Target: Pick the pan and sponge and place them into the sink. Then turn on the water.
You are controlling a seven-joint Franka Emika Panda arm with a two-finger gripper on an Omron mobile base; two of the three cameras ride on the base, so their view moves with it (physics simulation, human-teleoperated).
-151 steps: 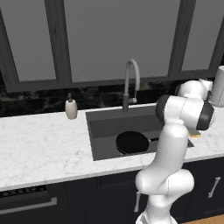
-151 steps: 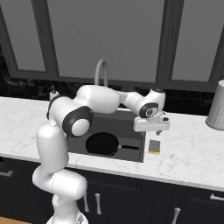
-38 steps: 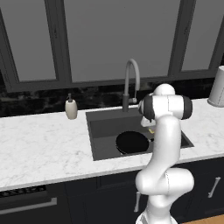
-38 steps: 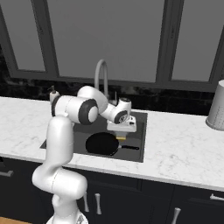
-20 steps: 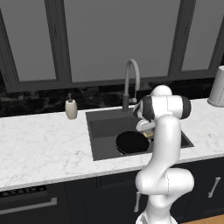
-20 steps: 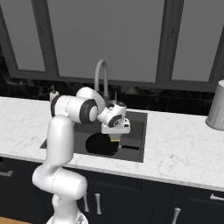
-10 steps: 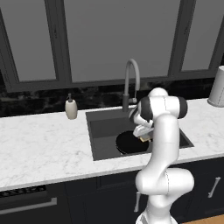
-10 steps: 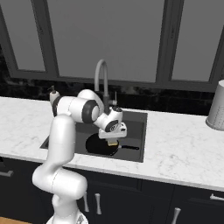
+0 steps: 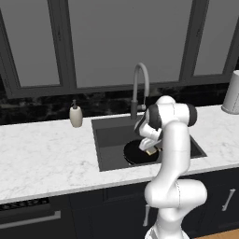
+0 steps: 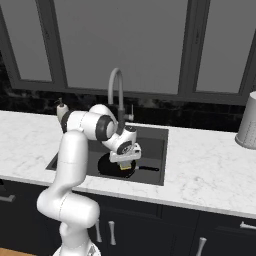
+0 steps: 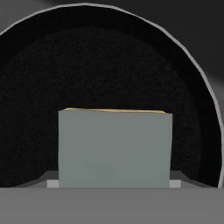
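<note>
The black pan (image 9: 134, 154) (image 10: 107, 165) lies in the dark grey sink (image 9: 110, 135) (image 10: 153, 144), its thin handle (image 10: 148, 169) pointing right. My gripper (image 9: 150, 148) (image 10: 126, 160) hangs low inside the basin, just above the pan's right side, shut on the sponge (image 9: 151, 152) (image 10: 126, 165). In the hand view the sponge's grey-green face (image 11: 114, 148) sits close in front with a yellow edge at its top, and the pan's round black floor (image 11: 109, 65) spreads behind it. Behind the sink stands the tall grey gooseneck faucet (image 9: 140, 79) (image 10: 115, 85); no water runs.
A beige soap dispenser (image 9: 75, 115) (image 10: 62, 109) stands on the white marble counter left of the sink. A grey canister (image 9: 232, 92) (image 10: 247, 122) stands at the far right. Dark windows and a black backsplash rise behind the counter.
The gripper has picked up the sponge from the counter right of the sink and come down and leftward over the sink with it, to just above the pan. The pan has not moved.
</note>
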